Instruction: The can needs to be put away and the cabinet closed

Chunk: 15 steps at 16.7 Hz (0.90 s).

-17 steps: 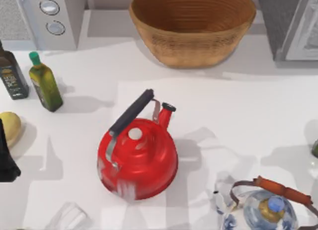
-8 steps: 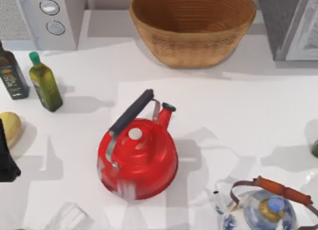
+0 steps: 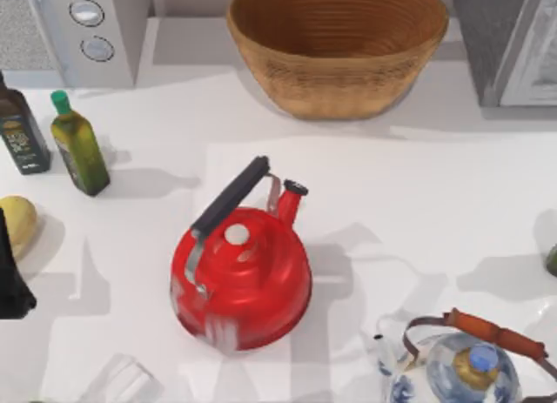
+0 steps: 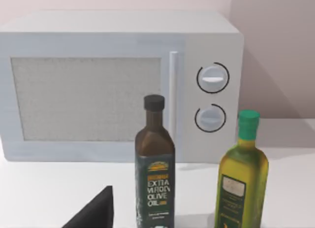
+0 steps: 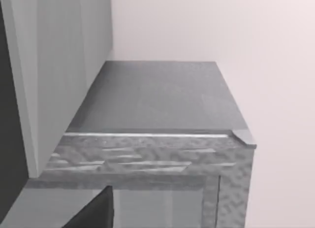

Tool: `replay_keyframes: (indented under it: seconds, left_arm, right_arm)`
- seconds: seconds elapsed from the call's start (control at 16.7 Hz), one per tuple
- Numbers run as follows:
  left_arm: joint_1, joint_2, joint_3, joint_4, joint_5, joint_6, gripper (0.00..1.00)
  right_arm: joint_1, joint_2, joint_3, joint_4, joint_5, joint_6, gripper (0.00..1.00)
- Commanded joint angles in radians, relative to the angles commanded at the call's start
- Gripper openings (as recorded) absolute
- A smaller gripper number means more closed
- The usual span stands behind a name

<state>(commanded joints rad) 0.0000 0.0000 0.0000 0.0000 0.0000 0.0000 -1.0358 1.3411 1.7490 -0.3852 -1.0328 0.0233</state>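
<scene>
Grey cabinet point(image 3: 487, 37) at bench's point(image 3: 418, 185) far-right corner, faced closely by right gripper point(image 5: 94, 212), likely for closing; left gripper point(image 4: 93, 212) parked near left edge; could not tell either's grip.

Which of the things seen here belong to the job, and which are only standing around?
Belongs to the job:
- cabinet, at the top view's far right

Just standing around:
- red kettle
- basket
- microwave
- dark oil bottle
- green-capped oil bottle
- porcelain teapot
</scene>
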Motion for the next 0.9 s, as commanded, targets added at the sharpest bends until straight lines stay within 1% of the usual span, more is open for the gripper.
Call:
replay_keyframes:
  seconds: [0.12, 0.18, 0.36, 0.48, 0.6, 0.72, 0.9]
  left_arm:
    - [0.000, 0.000, 0.000, 0.000, 0.000, 0.000, 1.00]
    - [0.000, 0.000, 0.000, 0.000, 0.000, 0.000, 1.00]
    - [0.000, 0.000, 0.000, 0.000, 0.000, 0.000, 1.00]
    - [0.000, 0.000, 0.000, 0.000, 0.000, 0.000, 1.00]
    - [0.000, 0.000, 0.000, 0.000, 0.000, 0.000, 1.00]
    - [0.000, 0.000, 0.000, 0.000, 0.000, 0.000, 1.00]
    - [0.000, 0.000, 0.000, 0.000, 0.000, 0.000, 1.00]
  right_arm:
    - [0.008, -0.001, 0.003, 0.001, 0.012, -0.002, 1.00]
    - [0.024, -0.001, 0.007, 0.001, 0.033, -0.006, 1.00]
    - [0.133, 0.002, 0.026, -0.003, 0.159, -0.021, 1.00]
    - [0.246, 0.009, 0.036, -0.011, 0.287, -0.029, 1.00]
    - [0.386, 0.016, 0.038, -0.023, 0.436, -0.031, 1.00]
    - [0.555, 0.019, 0.035, -0.035, 0.601, -0.029, 1.00]
    - [0.847, 0.015, 0.029, -0.047, 0.873, -0.019, 1.00]
